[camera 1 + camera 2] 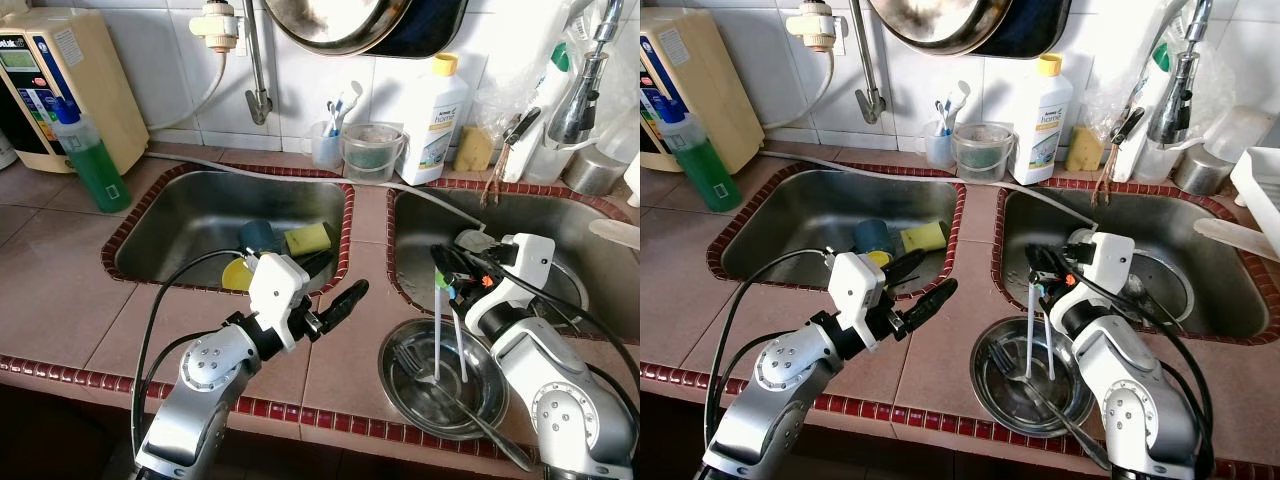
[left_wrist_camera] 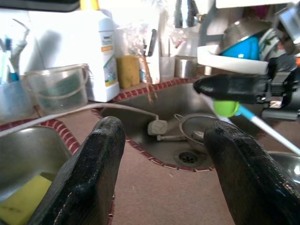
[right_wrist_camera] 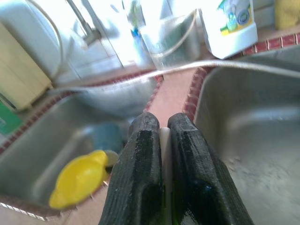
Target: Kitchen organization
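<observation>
Sorting utensils looks like the step in hand — the right end effector (image 1: 447, 272), fingers pressed together on a pair of white chopsticks with green and blue parts (image 1: 440, 325), holds it upright over the steel bowl (image 1: 400, 400) on the counter (image 1: 340, 370) just below it. Next, I judge, lower and release it. The left end effector (image 1: 335, 305) hovers spread and empty — well apart.

The pair of chopsticks is mostly hidden between the right gripper (image 3: 161, 126) fingers. Beyond it, the yellow cup (image 3: 79, 180) and white bottle (image 3: 232, 23) are blurred, the bottle cut off.
</observation>
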{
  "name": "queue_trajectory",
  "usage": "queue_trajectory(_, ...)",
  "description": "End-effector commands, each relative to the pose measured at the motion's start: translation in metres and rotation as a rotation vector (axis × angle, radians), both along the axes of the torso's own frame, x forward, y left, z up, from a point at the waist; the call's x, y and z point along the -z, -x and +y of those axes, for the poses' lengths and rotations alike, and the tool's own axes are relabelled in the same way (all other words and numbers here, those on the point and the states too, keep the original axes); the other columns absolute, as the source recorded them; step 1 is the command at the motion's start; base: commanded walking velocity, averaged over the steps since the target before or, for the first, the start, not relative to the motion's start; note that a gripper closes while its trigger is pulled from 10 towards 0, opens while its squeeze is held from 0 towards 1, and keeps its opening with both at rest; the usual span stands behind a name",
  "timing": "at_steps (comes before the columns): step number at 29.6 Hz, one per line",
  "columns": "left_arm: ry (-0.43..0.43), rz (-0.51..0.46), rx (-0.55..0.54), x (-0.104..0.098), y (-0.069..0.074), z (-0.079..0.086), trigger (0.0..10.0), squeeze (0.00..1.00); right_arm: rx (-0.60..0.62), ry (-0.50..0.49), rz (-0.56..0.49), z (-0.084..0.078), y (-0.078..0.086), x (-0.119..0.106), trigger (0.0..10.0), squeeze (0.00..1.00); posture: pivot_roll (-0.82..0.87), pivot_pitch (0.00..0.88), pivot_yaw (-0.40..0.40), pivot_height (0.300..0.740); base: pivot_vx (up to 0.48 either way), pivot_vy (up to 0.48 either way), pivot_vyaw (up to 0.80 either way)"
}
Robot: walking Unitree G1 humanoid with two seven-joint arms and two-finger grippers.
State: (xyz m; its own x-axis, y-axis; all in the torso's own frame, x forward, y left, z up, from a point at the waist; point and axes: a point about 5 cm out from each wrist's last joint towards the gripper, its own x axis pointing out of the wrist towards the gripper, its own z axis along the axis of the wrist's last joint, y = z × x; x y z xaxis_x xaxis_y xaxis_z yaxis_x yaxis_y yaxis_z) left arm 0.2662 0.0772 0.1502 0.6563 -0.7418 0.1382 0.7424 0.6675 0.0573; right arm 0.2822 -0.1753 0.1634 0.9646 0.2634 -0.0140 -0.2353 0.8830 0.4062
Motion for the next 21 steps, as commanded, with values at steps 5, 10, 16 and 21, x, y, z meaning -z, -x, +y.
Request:
queue_trajectory(5, 0.022, 0.01, -0.031, -0.004, -0.007, 0.005, 10.0, 0.0, -0.005, -0.082, -0.146, -0.002, -0.001, -0.027, 10.0, 0.0, -0.27, 0.04, 0.054, 0.74, 0.0, 0.0, 0.0)
queue_trajectory(10, 0.042, 0.018, -0.063, -0.006, -0.012, 0.009, 10.0, 0.0, 0.024, -0.087, -0.207, -0.003, -0.003, -0.038, 10.0, 0.0, -0.26, 0.029, 0.052, 0.74, 0.0, 0.0, 0.0)
queue_trajectory(16, 0.036, 0.025, -0.152, -0.008, -0.025, 0.019, 10.0, 0.0, 0.208, -0.071, -0.307, -0.016, -0.006, -0.053, 10.0, 0.0, -0.26, 0.02, 0.049, 0.74, 0.0, 0.0, 0.0)
queue_trajectory(21, 0.024, 0.022, -0.257, -0.011, -0.039, 0.031, 10.0, 0.0, 0.363, 0.067, -0.352, -0.027, -0.007, -0.059, 10.0, 0.0, -0.26, 0.017, 0.051, 0.74, 0.0, 0.0, 0.0)
